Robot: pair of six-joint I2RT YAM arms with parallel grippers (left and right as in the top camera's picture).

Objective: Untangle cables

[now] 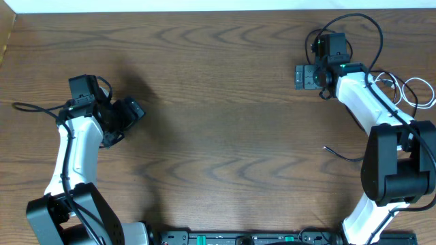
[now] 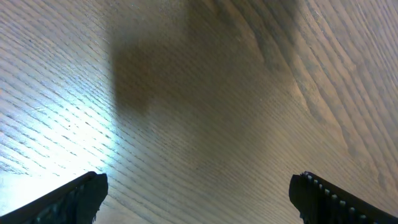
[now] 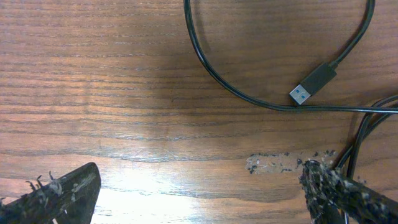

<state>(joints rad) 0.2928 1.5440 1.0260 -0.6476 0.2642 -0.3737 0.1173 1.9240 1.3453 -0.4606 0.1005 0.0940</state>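
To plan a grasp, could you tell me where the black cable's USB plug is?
Right wrist view, upper right: the USB plug lies on the table beyond the open right gripper.

The brown wood-grain table (image 1: 225, 122) carries 1 black cable (image 1: 364, 18) looped near its far right corner, its USB plug (image 3: 314, 84) flat on the wood. A white cable (image 1: 412, 83) coils by the right edge.

The middle of the table (image 1: 218, 102) is bare wood, open to either arm. Toward its far right corner a black cable (image 3: 336, 109) loops (plug (image 3: 313, 84) lying flat), and a white cable (image 1: 411, 83) coils by the right edge.
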